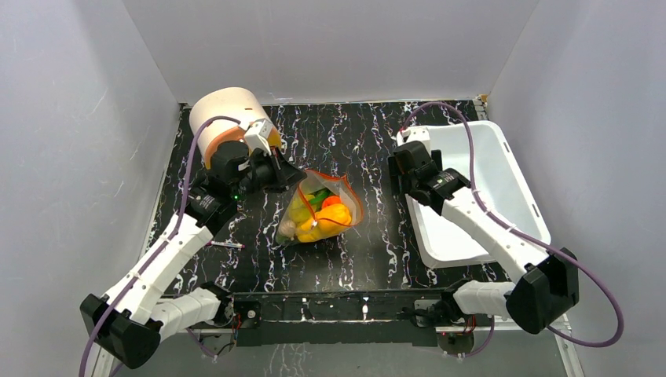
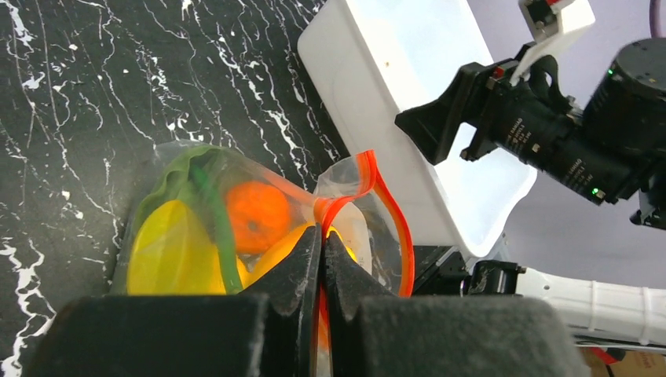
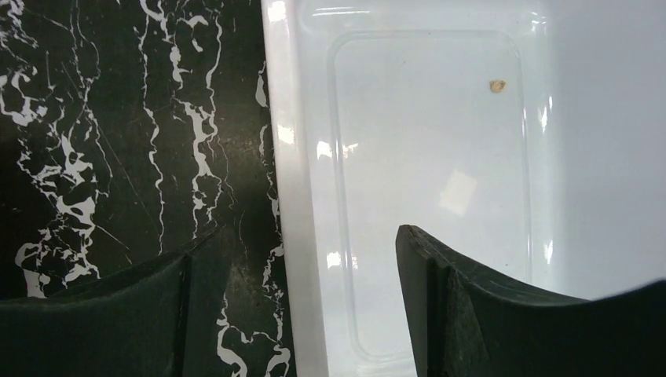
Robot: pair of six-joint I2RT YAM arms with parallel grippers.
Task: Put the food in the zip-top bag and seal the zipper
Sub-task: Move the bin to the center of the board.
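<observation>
While the left gripper (image 2: 322, 236) is pinched fully closed on the zip-top bag's (image 1: 322, 208) red-orange zipper (image 2: 386, 196), the bag hangs from it above the black marbled tabletop (image 1: 353, 137) with its mouth unsealed. Food's inside: yellow pepper (image 2: 169, 251), orange tomato (image 2: 257, 214), green pod (image 2: 210, 196). Right gripper (image 3: 308, 239) has its jaws wide apart, gripping nothing, straddling the white tub's (image 3: 440, 118) rim.

High rear camera looks down; both close wrist cameras share its white tub (image 1: 503, 169).
</observation>
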